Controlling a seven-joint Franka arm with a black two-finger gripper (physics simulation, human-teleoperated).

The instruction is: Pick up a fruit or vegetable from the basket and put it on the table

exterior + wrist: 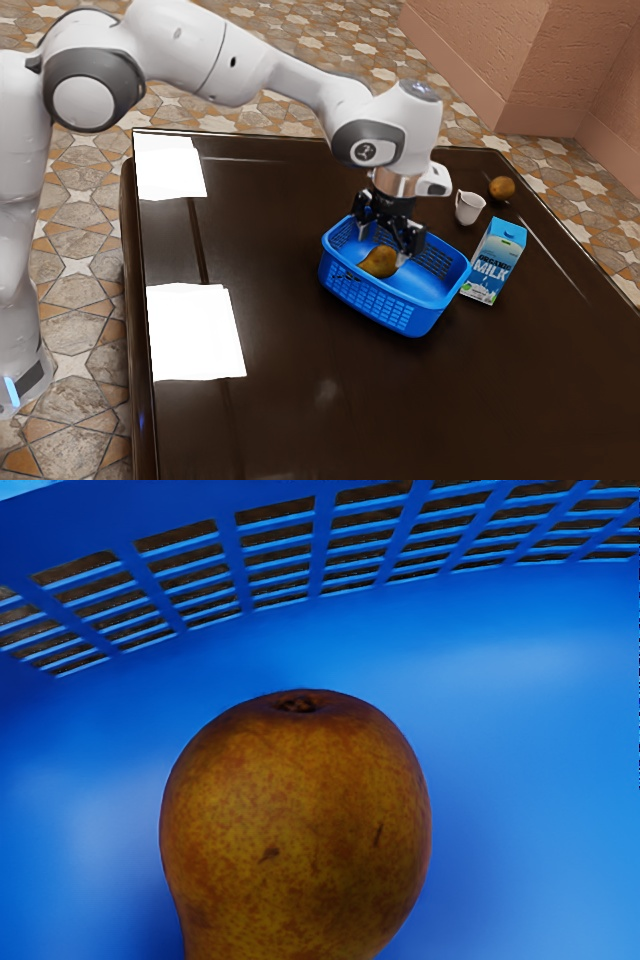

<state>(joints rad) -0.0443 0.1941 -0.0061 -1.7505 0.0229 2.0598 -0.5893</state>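
Observation:
My gripper (383, 246) is open and reaches down into the blue basket (380, 304), its fingers spread wide apart. A brown-yellow pear (378, 262) lies inside the basket, low between and just beneath the fingertips. In the wrist view the pear (298, 825) appears large, its rounded end with the dark blossom spot near the basket's slotted wall (225, 570). The pear's narrow end is partly cut off there. No contact between fingers and pear can be made out.
A milk carton (494, 262) stands close beside the basket on the exterior view's right. Behind it are a white cup (469, 208) and a round brown fruit (502, 188) near the edge of the dark table (300, 400).

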